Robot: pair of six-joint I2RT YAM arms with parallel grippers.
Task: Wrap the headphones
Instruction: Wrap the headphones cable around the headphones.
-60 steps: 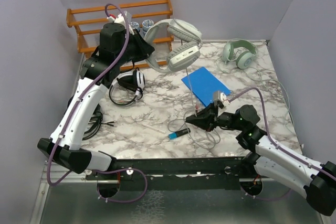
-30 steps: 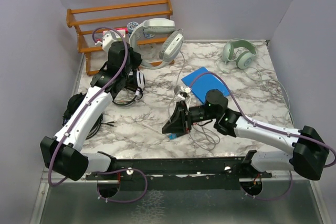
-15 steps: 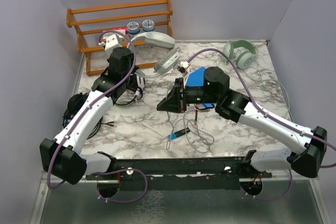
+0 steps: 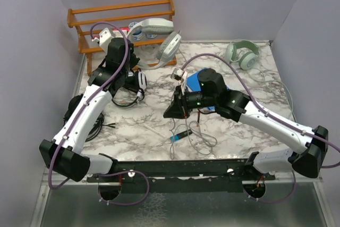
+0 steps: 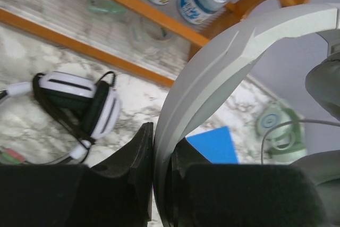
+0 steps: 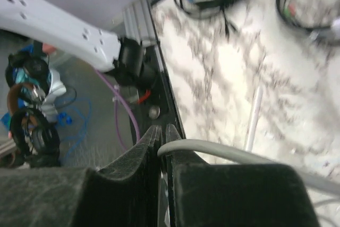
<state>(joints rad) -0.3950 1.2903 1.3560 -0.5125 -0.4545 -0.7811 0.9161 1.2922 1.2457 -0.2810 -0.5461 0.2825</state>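
My left gripper (image 4: 137, 46) is shut on the headband of the pale grey-white headphones (image 4: 155, 26) and holds them raised in front of the wooden rack. In the left wrist view the headband (image 5: 223, 62) runs up from between the closed fingers of the left gripper (image 5: 162, 158). My right gripper (image 4: 171, 111) is shut on their thin grey cable (image 6: 223, 150) above the middle of the table. The rest of the cable lies in loose loops (image 4: 201, 135) near the front edge. The right gripper (image 6: 163, 136) points at the front left.
A white-and-black pair (image 4: 133, 86) lies below the left wrist. An all-black pair (image 4: 78, 114) sits at the left edge. A pale green pair (image 4: 241, 54) lies at the back right. A blue pad (image 4: 192, 80), a blue pen (image 4: 180, 135) and the rack (image 4: 122, 11) with cans are nearby.
My left gripper has lowered the headphones. My right gripper has brought the cable to the left and risen a little.
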